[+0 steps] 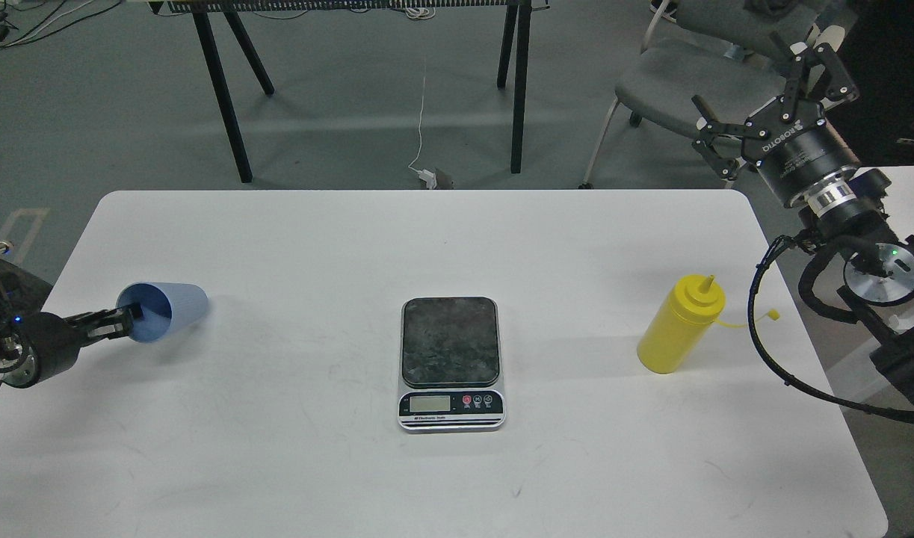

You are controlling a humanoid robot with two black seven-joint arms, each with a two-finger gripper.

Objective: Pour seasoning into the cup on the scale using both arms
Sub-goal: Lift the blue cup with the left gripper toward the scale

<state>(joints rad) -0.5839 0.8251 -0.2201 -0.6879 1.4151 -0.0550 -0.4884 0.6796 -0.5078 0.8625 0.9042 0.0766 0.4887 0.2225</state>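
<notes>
**Cup held by its rim, bottle waiting, scale bare**

My left gripper [128,323] pinched the light blue cup [165,310] by its rim, one finger inside the mouth and the other outside the wall, near the left edge of the white table [457,224]. The cup lay tipped on its side, its mouth turned toward my arm and its base pointing toward the middle of the table; whether it touched the tabletop or hung just above it, I could not tell. A rim grip like that suits carrying an empty tumbler, I judged, though the cup would need to be righted before it could stand on anything.

The scale [450,362] sat at the centre of the table, between cup and bottle, with nothing on its dark platform and its display facing me. I judged that placement deliberate: each arm could reach it from its own side.

The yellow seasoning bottle [679,326] stood upright near the right edge, its small cap hanging off to the right on its thin tether, the nozzle uncovered. My right gripper [770,90] was well apart from it, raised beyond the table's far right corner with fingers spread wide and holding nothing, so the pouring had not begun
</notes>
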